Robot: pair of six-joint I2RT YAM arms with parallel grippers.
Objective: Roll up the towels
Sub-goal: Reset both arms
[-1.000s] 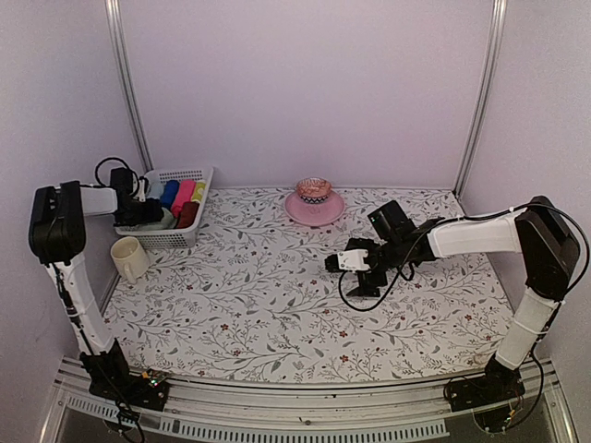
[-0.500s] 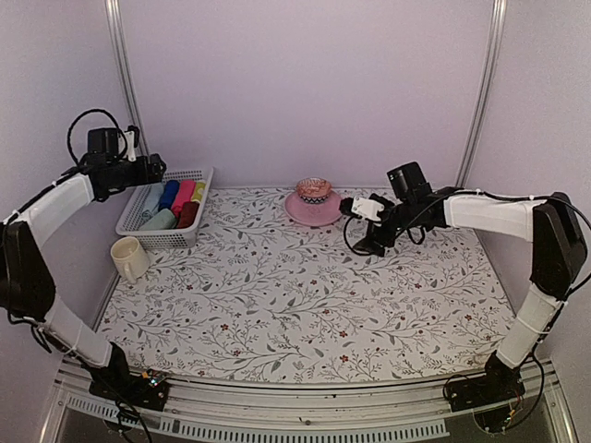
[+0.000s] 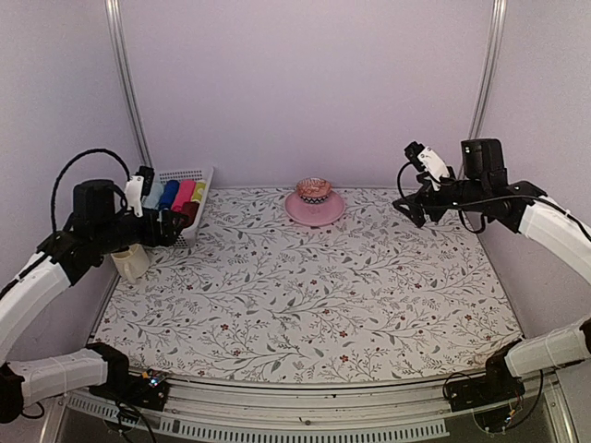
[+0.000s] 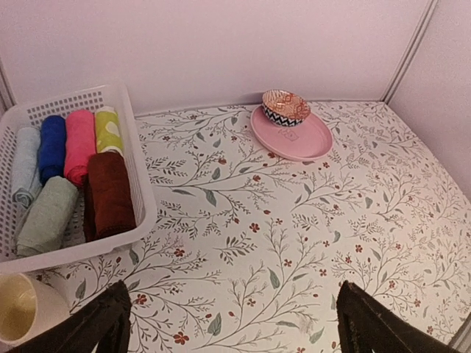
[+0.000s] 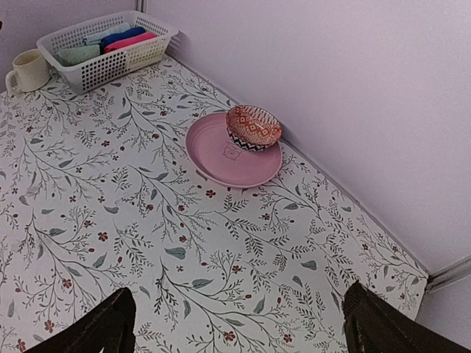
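I see both towels rolled and lying side by side in the white basket (image 4: 144, 193) at the tabletop's (image 4: 294, 220) far left: the dark red-brown towel (image 4: 110, 195) and the pale green towel (image 4: 46, 218). My left gripper (image 4: 232, 309) and right gripper (image 5: 239, 298) hang above the tabletop, both released, grasping nothing.

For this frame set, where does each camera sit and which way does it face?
Top external: above and behind the bases, looking down over the floral table cover; both arms, left gripper and right gripper show.
Left wrist: raised at the left, facing down across the basket of towels toward the plate; its open fingers show.
Right wrist: raised at the right, facing down toward the plate; its open fingers show.
Shared: both wrist views hold plate, bowl and basket.
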